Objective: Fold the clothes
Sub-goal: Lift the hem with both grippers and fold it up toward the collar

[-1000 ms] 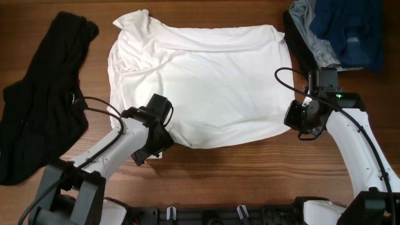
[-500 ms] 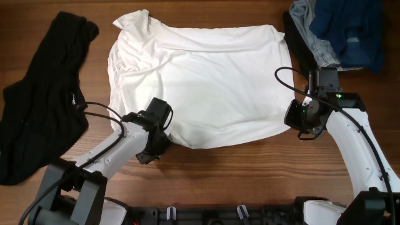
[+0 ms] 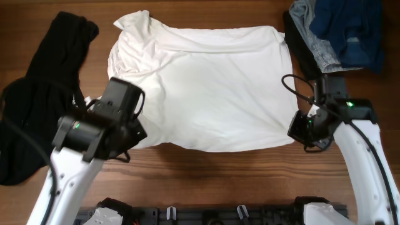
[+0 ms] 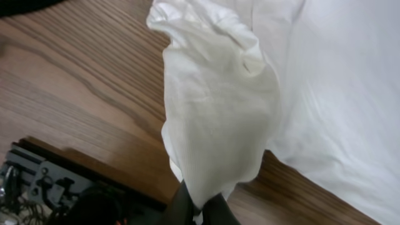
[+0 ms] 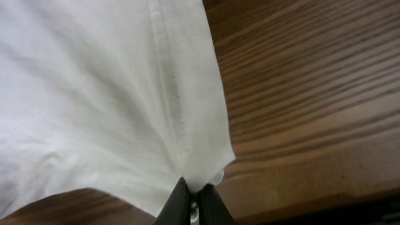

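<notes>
Pinching a bunched corner of the white T-shirt (image 3: 206, 81) in the left gripper (image 4: 201, 200); clamping its hem just ahead in the right gripper (image 5: 194, 195).

The left arm reaches in from the near-left edge, the left gripper (image 4: 203, 201) pinched tight on a corner of the white T-shirt (image 4: 219, 112), while the right arm bends in opposite, the right gripper (image 5: 195, 192) likewise clamped on its hem.
</notes>
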